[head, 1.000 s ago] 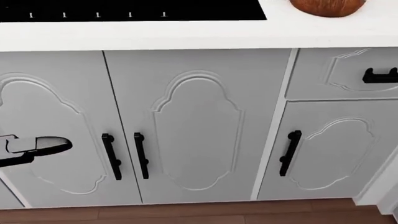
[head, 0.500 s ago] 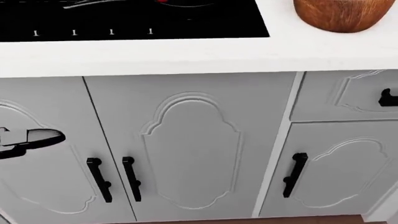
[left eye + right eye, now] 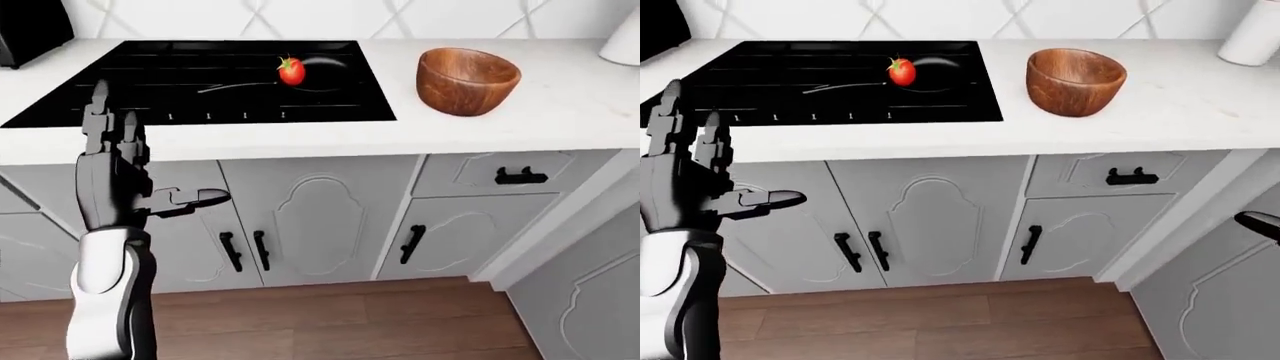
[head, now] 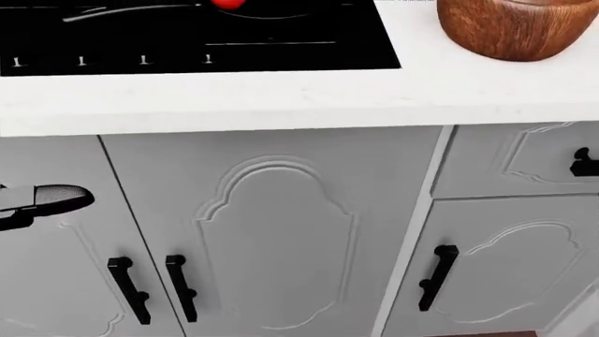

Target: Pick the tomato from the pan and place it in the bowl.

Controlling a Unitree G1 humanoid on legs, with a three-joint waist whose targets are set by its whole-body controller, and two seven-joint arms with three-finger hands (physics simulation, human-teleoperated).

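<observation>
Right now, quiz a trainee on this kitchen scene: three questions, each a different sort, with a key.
1. True or false: the tomato already sits in the wooden bowl.
2. Multiple choice: in the left-eye view, the bowl stands to which side of the stove? A) left B) right C) on top of it
3. Fill in: the left hand is raised in front of the counter edge with its fingers ____.

Key: 1 false, it lies in the pan on the stove; 2 B; 3 open, holding nothing.

White counter (image 3: pixel 560 105) above grey cabinet doors (image 3: pixel 320 225) with black handles (image 3: pixel 245 250).
</observation>
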